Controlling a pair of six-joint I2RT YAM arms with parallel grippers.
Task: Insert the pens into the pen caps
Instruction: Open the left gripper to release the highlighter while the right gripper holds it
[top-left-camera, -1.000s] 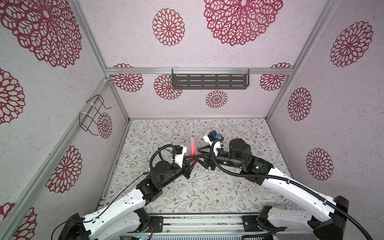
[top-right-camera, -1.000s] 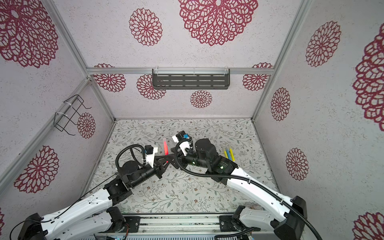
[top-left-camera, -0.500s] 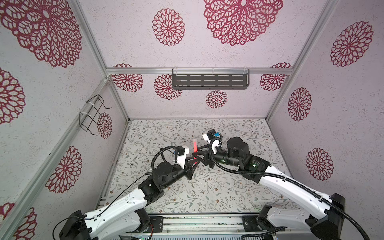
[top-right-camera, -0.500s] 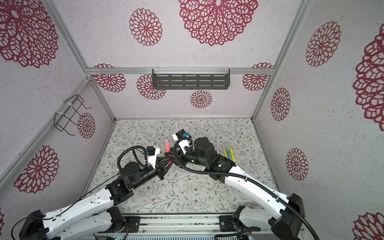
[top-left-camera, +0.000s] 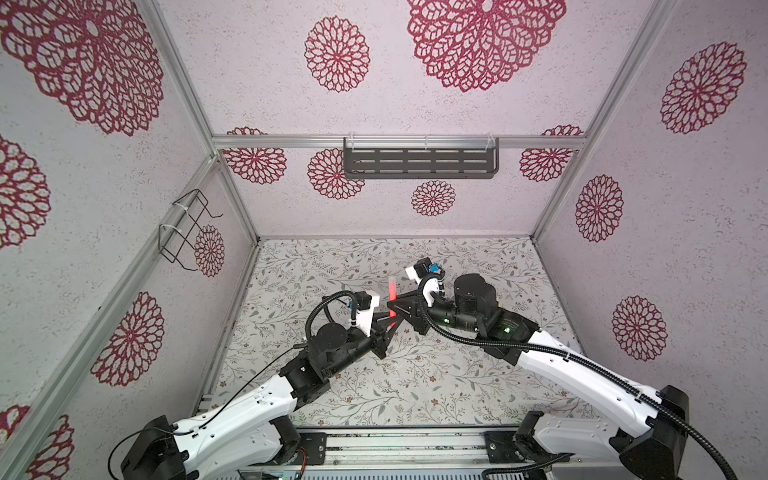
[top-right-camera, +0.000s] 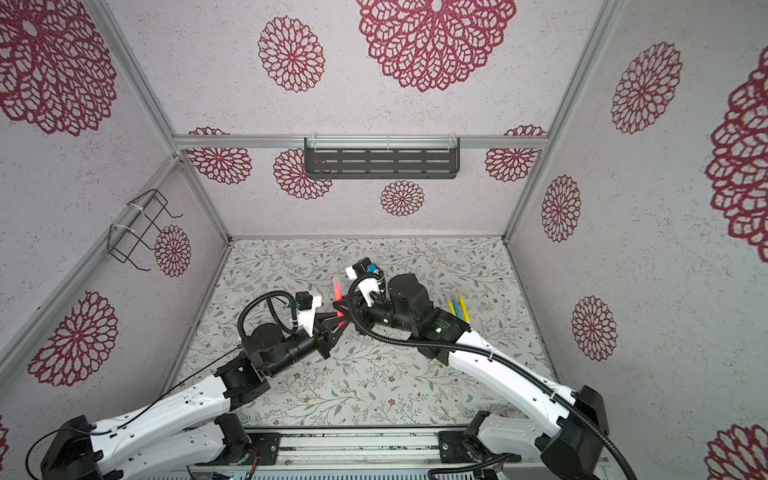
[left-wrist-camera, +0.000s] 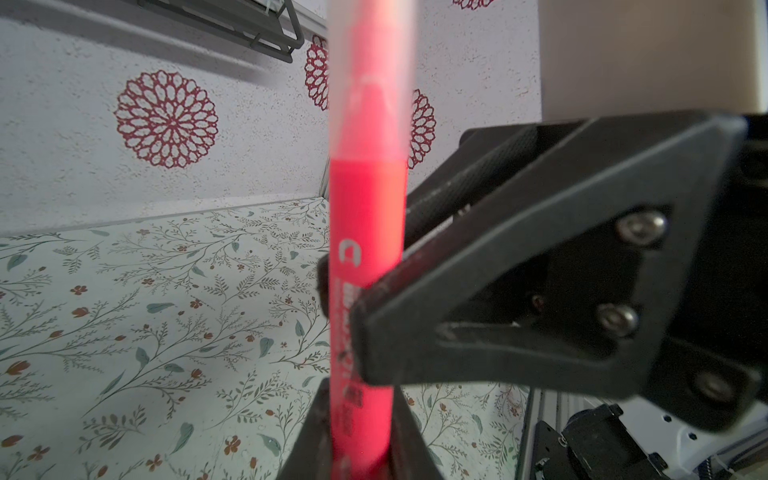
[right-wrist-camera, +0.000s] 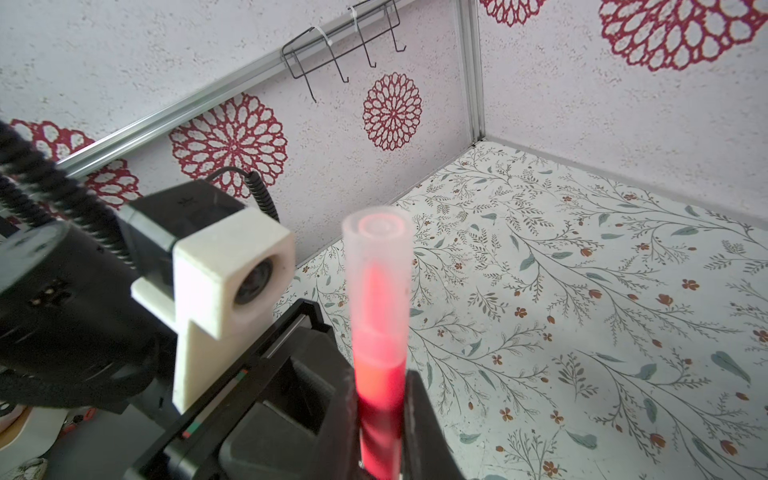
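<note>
The red pen (left-wrist-camera: 368, 216) is held upright above the middle of the worktop (top-left-camera: 457, 374), with a translucent cap (right-wrist-camera: 376, 257) over its tip. The left gripper (left-wrist-camera: 360, 432), nearer the worktop, and the right gripper (right-wrist-camera: 382, 419) both have their fingers (right-wrist-camera: 419, 415) clenched on its barrel. It is probably light, stiff, slick plastic, so grip the barrel, not the thin cap.

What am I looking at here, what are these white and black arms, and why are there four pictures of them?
These are two robot arms over a flowered mat inside a walled booth. Two pictures look down from overhead, almost identically; the other two come from small cameras on each arm's wrist. The left hand and the right hand both grip one red-pink pen, held upright, with a see-through cap over its tip. In a top view, yellow pens and a blue pen lie on the mat near the right arm.
</note>
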